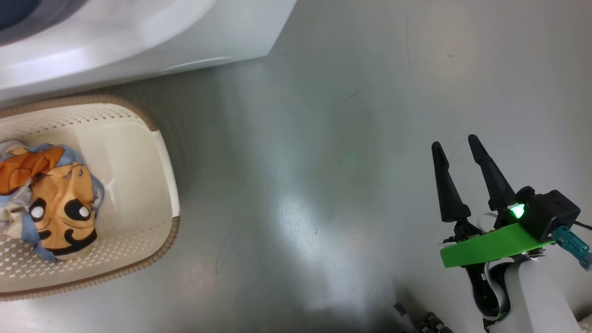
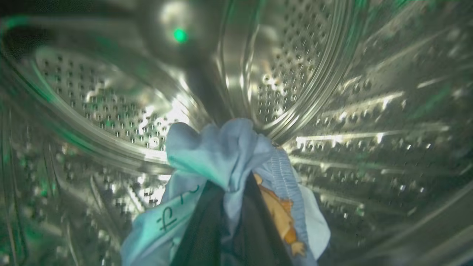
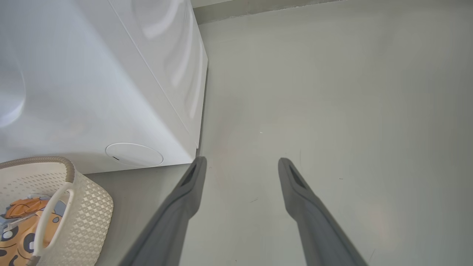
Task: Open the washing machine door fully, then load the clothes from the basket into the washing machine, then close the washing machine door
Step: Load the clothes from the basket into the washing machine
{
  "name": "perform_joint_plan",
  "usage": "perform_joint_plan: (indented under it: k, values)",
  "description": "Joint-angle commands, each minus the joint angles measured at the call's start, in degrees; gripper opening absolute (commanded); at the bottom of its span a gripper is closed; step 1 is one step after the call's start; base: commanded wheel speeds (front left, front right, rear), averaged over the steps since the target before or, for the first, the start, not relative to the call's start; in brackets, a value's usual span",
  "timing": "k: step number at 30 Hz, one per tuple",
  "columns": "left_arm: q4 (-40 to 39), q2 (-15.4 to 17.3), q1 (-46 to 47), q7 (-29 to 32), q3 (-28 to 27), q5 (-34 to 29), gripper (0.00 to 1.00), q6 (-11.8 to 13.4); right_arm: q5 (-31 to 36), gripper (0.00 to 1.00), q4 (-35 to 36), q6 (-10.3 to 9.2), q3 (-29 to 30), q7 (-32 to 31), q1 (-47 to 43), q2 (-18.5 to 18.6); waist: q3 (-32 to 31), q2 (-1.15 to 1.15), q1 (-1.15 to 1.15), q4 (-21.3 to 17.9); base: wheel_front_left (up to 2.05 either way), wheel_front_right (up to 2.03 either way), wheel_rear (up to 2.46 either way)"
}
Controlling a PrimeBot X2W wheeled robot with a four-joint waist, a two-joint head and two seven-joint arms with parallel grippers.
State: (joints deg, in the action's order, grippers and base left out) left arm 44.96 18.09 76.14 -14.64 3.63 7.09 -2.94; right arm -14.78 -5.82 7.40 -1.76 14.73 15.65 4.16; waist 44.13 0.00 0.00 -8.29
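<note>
My left gripper [image 2: 231, 184] is inside the washing machine's steel perforated drum [image 2: 111, 111], shut on a light blue garment [image 2: 221, 155] with an orange print that bunches over its fingertips. The cream basket [image 1: 138, 138] stands on the floor at the left of the head view, below the white washing machine [image 1: 138, 32], with orange and blue clothes [image 1: 60, 203] in it. It also shows at the lower left of the right wrist view as basket [image 3: 88, 207] beside the washing machine [image 3: 92, 92]. My right gripper [image 1: 455, 145] hangs open over bare floor, nothing between its fingers [image 3: 184, 199]. The washing machine door is out of view.
Grey floor [image 1: 323, 162] spreads between the basket and my right arm. The washer's white corner [image 3: 196, 147] stands just left of my right gripper's fingers. A small dark fitting [image 1: 430, 321] lies at the bottom edge of the head view.
</note>
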Motion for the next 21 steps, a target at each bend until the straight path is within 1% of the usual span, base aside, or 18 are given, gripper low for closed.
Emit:
perform_joint_plan:
  k: [1,4,6,7,8,9,11,18,21]
  values:
    - [-4.32,3.18,-0.72,-0.33,-0.73,-0.86,0.00,0.64,-0.66,1.00,1.37,0.09,-1.30,0.27,-0.76,-0.07,0.38,0.00,0.00,-0.08,0.00,0.00,0.00]
    - [-9.59,3.06,-3.16,-0.34,-1.59,-1.42,0.00,1.46,-0.73,1.00,1.34,0.09,-1.51,0.27,-0.47,-0.21,0.48,0.00,0.00,-0.24,0.00,0.00,0.00]
    - [-10.42,2.89,-4.53,-0.34,-2.31,-1.22,0.00,1.53,-0.79,1.00,1.18,0.09,-1.68,0.27,-0.41,-0.29,0.45,0.00,0.00,-0.30,0.00,0.00,0.00]
    - [-9.62,2.75,-5.23,-0.34,-2.48,-1.04,0.00,1.32,-0.80,1.00,1.07,0.09,-1.74,0.27,-0.39,-0.32,0.37,0.00,0.00,-0.29,0.00,0.00,0.00]
    - [-7.94,2.35,-5.79,-0.35,-3.07,-0.28,0.75,1.25,-0.78,1.00,0.92,0.09,-1.82,0.27,-0.40,-0.35,0.19,0.00,0.00,-0.29,0.00,0.00,0.00]
    - [-7.26,2.27,-5.86,-0.35,-3.43,-0.05,1.00,1.29,-0.77,1.00,0.78,0.09,-1.88,0.27,-0.42,-0.38,0.07,0.00,0.00,-0.27,0.00,0.00,0.00]
    - [-4.55,2.07,-6.09,-0.35,-3.93,0.68,1.00,0.75,-0.70,1.00,0.54,0.09,-1.97,0.27,-0.35,-0.41,-0.19,0.00,0.00,-0.25,0.00,0.00,0.00]
    - [-1.65,1.32,-6.64,-0.35,-4.50,1.34,1.00,-0.55,-0.64,1.00,0.26,0.09,-1.66,0.27,0.13,-0.42,-1.35,0.00,0.00,0.38,0.00,0.00,0.00]
    - [-0.97,0.83,-7.35,-0.35,-4.60,1.38,1.00,-0.72,-0.60,1.00,0.03,0.09,-1.63,0.27,0.26,-0.43,-2.13,0.00,0.00,0.72,0.00,0.00,0.00]
